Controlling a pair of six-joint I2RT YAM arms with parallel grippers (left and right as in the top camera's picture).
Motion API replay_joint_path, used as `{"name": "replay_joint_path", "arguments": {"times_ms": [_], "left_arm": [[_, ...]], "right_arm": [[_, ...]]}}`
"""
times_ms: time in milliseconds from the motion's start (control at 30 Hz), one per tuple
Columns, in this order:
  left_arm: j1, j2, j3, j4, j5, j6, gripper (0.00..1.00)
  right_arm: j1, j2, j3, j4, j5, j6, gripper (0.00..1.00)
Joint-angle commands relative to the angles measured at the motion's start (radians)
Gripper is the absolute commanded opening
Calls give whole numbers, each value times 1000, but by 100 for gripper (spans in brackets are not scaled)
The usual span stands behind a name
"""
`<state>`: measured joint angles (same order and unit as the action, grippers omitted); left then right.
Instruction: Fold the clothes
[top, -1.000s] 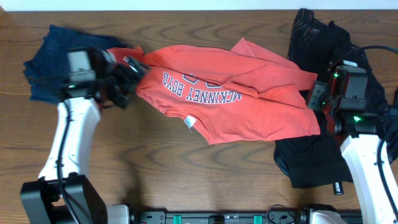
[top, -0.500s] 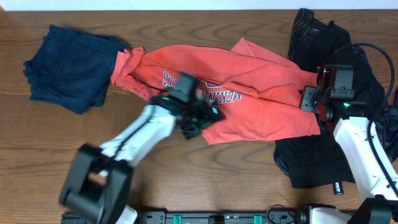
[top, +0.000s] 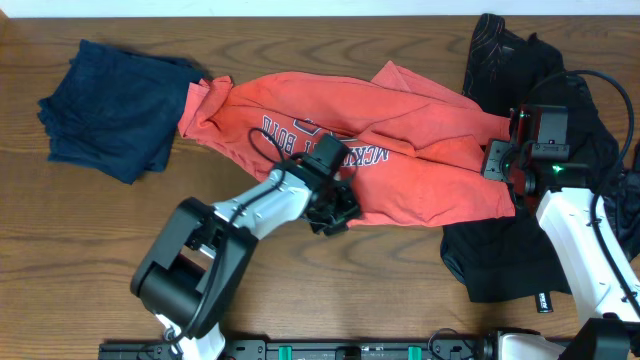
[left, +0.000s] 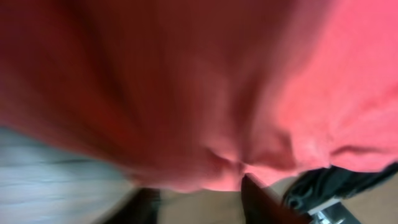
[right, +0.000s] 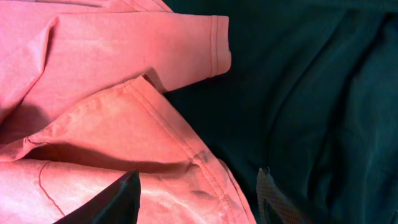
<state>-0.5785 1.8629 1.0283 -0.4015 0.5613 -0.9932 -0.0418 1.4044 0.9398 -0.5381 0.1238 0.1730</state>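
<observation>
1. The coral-red T-shirt (top: 420, 185) lies crumpled across the middle of the wooden table (top: 80, 250) with its chest lettering facing up. It sits between a navy garment (top: 110, 105) on the left and black garments (top: 510, 60) on the right.
2. The left gripper (top: 335, 208) sits at the shirt's near edge, just below the lettering. Its wrist view is blurred and filled with red cloth, which puckers above the two dark fingers (left: 261, 202) — I cannot tell whether they pinch it.
3. The right gripper (top: 497, 165) hovers at the shirt's right end, where the red cloth overlaps the black. Its jaws stand wide apart and hold nothing.
4. In the right wrist view a sleeve (right: 186, 43) and the stitched hem (right: 180, 149) lie over the black fabric — the hem runs down between the two fingertips.
</observation>
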Motion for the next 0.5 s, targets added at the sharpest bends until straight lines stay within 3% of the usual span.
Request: {"name": "replay_joint_path", "arguments": {"times_ms": [0,267,467], "left_arm": [[73,8,-10,-34,-8,61,6],[237,-85,-10,-177,14,210,6],[475,-301,-10,-385,-36,357,6]], "right_arm": [[-7,-6,14,-1,0,-2,58],[-8,-6,14,0,0,-2,59],[-12,-6,14,-1,1,-2,59]]}}
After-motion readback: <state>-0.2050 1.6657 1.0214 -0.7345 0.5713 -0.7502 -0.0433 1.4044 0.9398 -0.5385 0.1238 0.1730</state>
